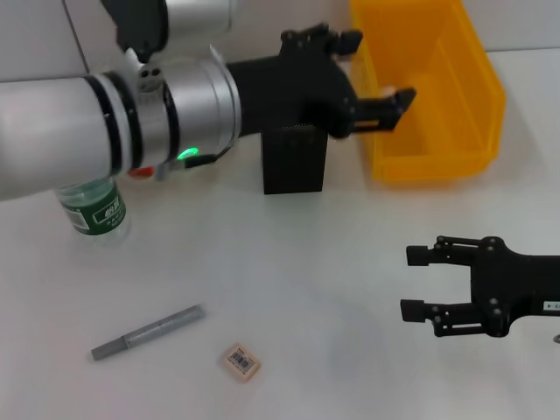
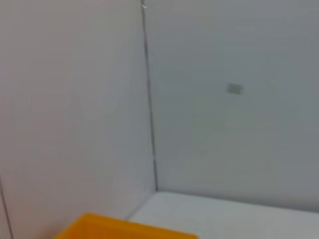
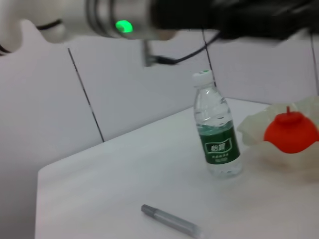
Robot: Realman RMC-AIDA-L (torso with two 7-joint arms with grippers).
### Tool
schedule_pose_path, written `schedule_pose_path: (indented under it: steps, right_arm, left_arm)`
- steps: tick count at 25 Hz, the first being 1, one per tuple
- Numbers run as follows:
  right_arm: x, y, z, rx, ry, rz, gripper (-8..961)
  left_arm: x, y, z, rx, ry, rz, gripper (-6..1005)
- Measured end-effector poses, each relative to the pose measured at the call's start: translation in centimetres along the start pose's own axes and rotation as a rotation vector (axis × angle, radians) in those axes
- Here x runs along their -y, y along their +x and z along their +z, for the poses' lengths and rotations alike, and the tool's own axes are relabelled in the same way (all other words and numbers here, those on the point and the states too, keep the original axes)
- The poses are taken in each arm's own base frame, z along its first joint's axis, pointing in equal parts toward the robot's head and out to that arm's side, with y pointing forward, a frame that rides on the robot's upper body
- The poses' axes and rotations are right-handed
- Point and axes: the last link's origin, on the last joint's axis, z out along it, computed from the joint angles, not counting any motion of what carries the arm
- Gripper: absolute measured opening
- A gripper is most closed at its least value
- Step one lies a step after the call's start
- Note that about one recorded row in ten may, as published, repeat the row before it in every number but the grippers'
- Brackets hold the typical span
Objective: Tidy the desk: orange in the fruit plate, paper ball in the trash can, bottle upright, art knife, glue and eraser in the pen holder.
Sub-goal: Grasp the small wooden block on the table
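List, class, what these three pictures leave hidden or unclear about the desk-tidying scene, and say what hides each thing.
- Clear plastic bottle: head view, top hidden by the silver left arm.
- Black mesh pen holder: head view, top and contents covered by the left gripper.
- Pale-green fruit plate with red-orange orange: right wrist view, cut by the edge.
- Yellow trash can: far end cut off; paper ball partly hidden by the left gripper.
- Left wrist view: only wall and bin corner.

The trash can point(image 1: 472, 122) is bright yellow, the pen holder point(image 1: 295, 162) black, the orange point(image 3: 290, 132) red-orange (bottle point(image 3: 217, 130) label green).
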Motion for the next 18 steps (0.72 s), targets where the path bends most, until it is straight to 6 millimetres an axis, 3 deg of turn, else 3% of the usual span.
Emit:
schedule_pose_path:
  steps: [2, 5, 9, 11, 18]
  right_arm:
    - [0.0, 0.0, -0.1, 0.004, 0.003, 0.001, 802]
    - [0.0, -0.1, -0.3, 0.010, 0.007, -0.002, 802]
    - [0.1, -0.2, -0.5, 0.012, 0.014, -0.006, 802]
    - [0.1, -0.2, -0.5, 0.012, 0.015, -0.006, 802]
    - [0.2, -0.1, -0.7, 0.006, 0.025, -0.003, 802]
  left_arm:
    - [-0.3, -0.1, -0.5, 0.039, -0.007, 0.010, 876]
    - [-1.4, -0.5, -2.0, 0.180, -0.005, 0.048, 876]
    - [-1.8, -0.7, -2.6, 0.215, -0.004, 0.050, 875]
    - [-4.1, -0.9, -4.7, 0.379, -0.096, -0.009, 875]
    - [-5.8, -2.9, -5.6, 0.625, -0.099, -0.079, 875]
